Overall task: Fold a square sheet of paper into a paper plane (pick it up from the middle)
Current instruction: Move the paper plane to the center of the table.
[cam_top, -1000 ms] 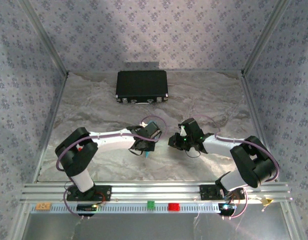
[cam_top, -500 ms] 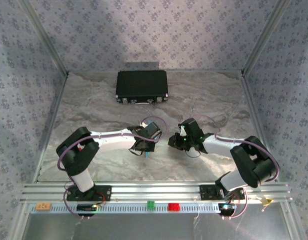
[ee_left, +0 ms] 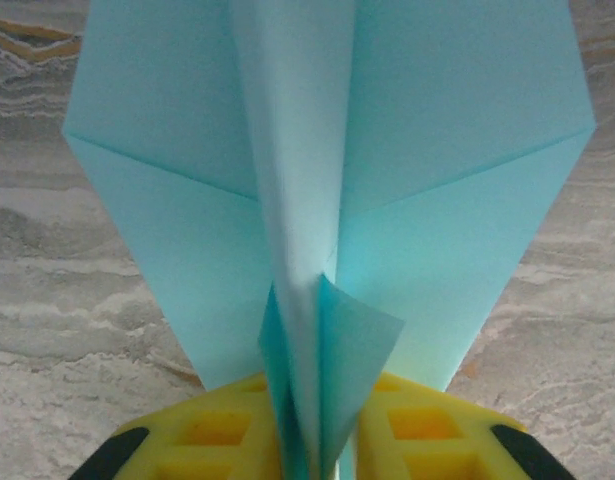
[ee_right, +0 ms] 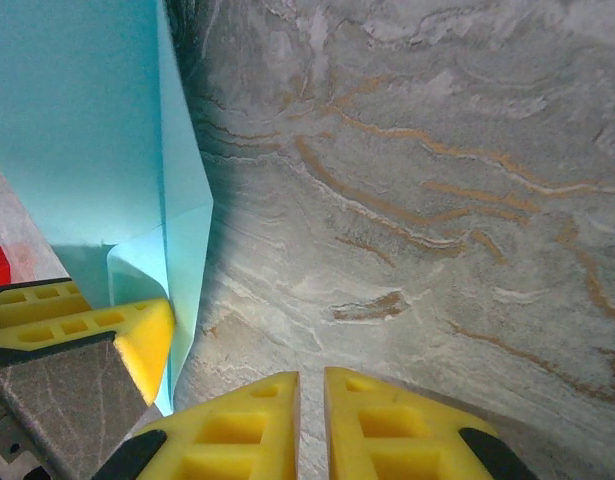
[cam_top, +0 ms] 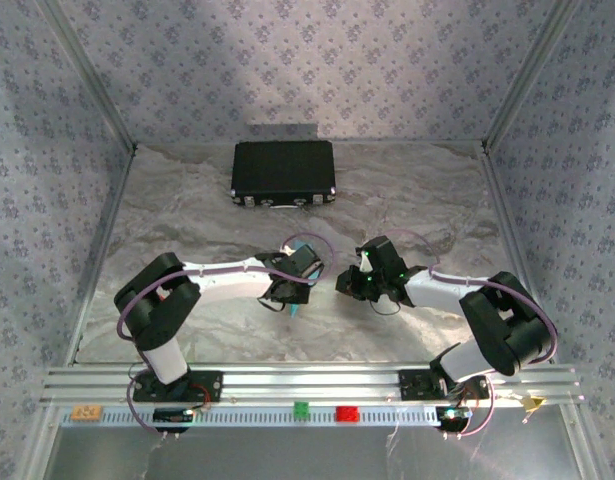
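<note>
Since a second ago the left tool has opened slightly, and a sliver of light-blue paper still shows above it in the overhead view; the right arm is unchanged. The left tool (ee_left: 317, 445) has its yellow fingers (ee_left: 222, 425) close on either side of the centre fold of the light-blue folded paper plane (ee_left: 427, 150), pinching it so that the creased wings spread above the pads. The plane is held over the marbled grey tabletop (cam_top: 407, 190), about midway between the left and right edges and somewhat nearer the near edge. The right tool (ee_right: 310, 400) sits just beside the paper with its fingers almost together and nothing between them. A black rectangular case (cam_top: 283, 172) lies closed by the far edge; its contents cannot be seen.
</note>
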Controlling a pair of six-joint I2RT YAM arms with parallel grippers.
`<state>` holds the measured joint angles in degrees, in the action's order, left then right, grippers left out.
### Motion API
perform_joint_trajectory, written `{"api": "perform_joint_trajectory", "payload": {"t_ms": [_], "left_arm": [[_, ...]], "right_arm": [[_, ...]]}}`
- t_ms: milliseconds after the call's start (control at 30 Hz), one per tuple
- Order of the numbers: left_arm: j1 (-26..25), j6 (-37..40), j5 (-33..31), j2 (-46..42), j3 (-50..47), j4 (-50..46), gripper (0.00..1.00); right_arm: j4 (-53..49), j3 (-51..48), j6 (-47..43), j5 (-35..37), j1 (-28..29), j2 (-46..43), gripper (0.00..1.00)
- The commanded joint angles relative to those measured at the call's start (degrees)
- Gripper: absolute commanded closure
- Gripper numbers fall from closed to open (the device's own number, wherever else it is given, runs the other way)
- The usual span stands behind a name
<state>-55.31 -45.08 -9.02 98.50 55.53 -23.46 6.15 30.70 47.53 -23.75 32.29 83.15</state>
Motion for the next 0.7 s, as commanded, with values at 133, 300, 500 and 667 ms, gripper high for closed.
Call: {"api": "perform_joint_trajectory", "payload": {"t_ms": [133,300,500,667], "left_arm": [[-0.33,-1.32,0.23,1.92,1.24,-1.93,0.73],[-0.50,-2.53,-0.68,1.88,1.47,-3.33,0.70],[-1.19,-4.76,-2.59,2.22,2.63,-5.98,0.66],[-2.23,-6.22,-3.95,3.65,4.93,-8.72,0.64]], "right_arm": [[-1.16,1.29,-0.67,0.64,0.32,-0.49,0.85],[-1.32,1.21,-0.61,0.68,0.33,-0.82,0.85],[-1.89,0.94,-0.60,1.24,0.25,-1.67,0.84],[-2.17,0.94,-0.82,1.36,0.14,-1.97,0.84]]}}
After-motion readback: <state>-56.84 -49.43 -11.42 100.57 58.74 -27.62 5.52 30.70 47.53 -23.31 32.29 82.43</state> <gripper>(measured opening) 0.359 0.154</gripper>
